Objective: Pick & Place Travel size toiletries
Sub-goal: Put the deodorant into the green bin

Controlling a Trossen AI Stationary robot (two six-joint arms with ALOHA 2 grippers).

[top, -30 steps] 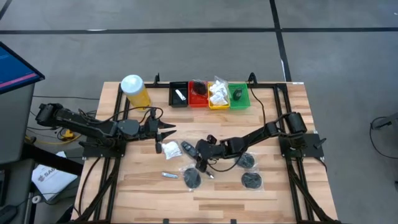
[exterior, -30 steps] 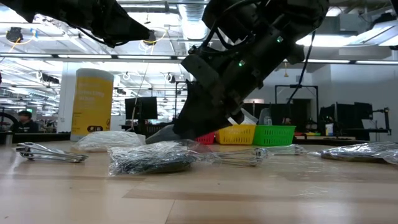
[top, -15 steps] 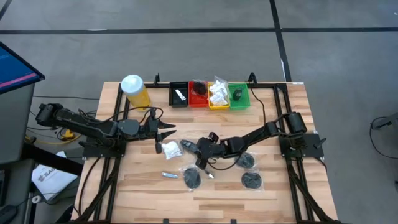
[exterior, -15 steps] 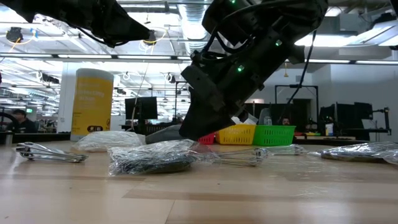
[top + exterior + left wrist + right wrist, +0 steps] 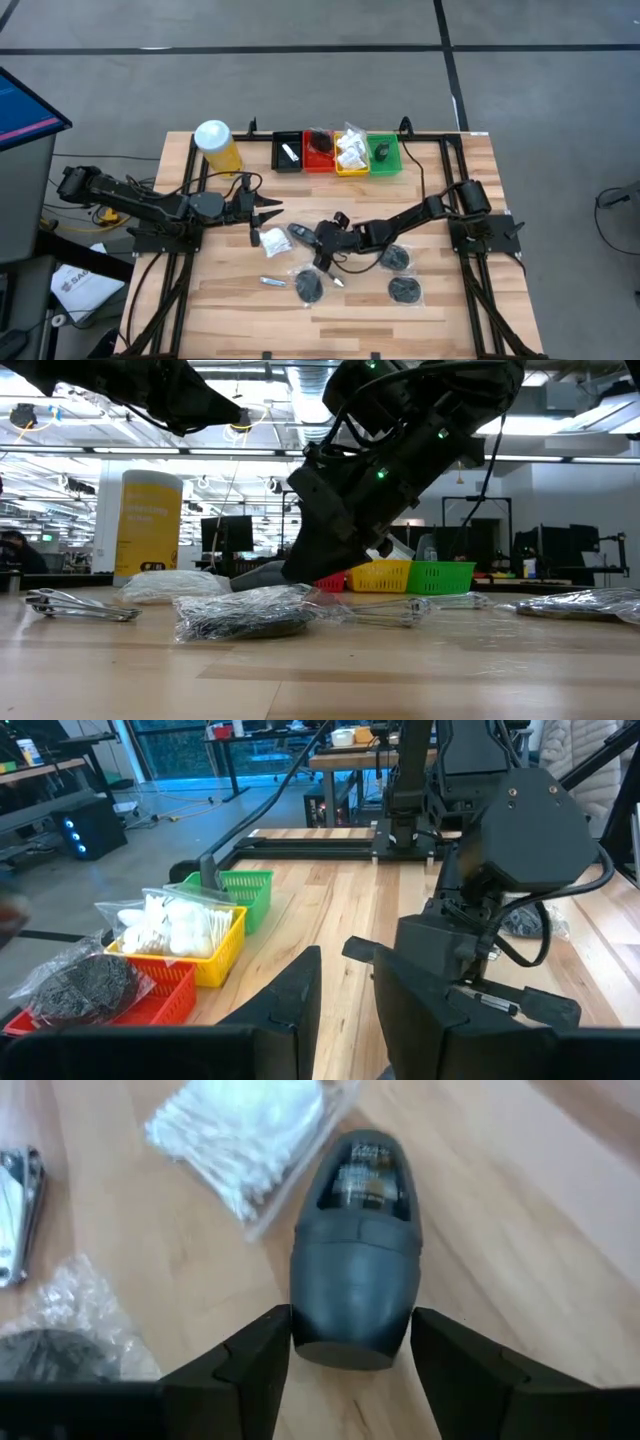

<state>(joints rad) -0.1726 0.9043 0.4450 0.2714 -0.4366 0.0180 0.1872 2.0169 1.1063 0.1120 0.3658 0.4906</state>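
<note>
1. Since a second ago your right gripper [image 5: 310, 238] has edged toward the far side of the table [image 5: 460, 310], closing on the black oval case [image 5: 299, 233]; the case has shifted with it.
2. You now have the case held between the right gripper's tips. In the right wrist view the black oval case [image 5: 355, 1250] sits between the two fingers [image 5: 255, 1365], which stand spread to either side of its blunt end and appear to grip it.
3. Its long axis points straight away from the wrist, along the line of approach, so you are squeezing across its narrow width. That is my reading.
4. Your right arm is the nearer one. The left gripper [image 5: 272, 211] hangs above the table's left part, up and to the left of the case; its fingers are slightly parted.
5. Watch the white sachet [image 5: 271, 238]: it lies just left of the case, touching or nearly touching its far tip.
6. Below the gripper you have a wrapped black disc [image 5: 308, 286], and a silver nail clipper farther left.
7. Open room lies toward the far side, where bare wood leads to the row of small trays [image 5: 338, 153].
</note>
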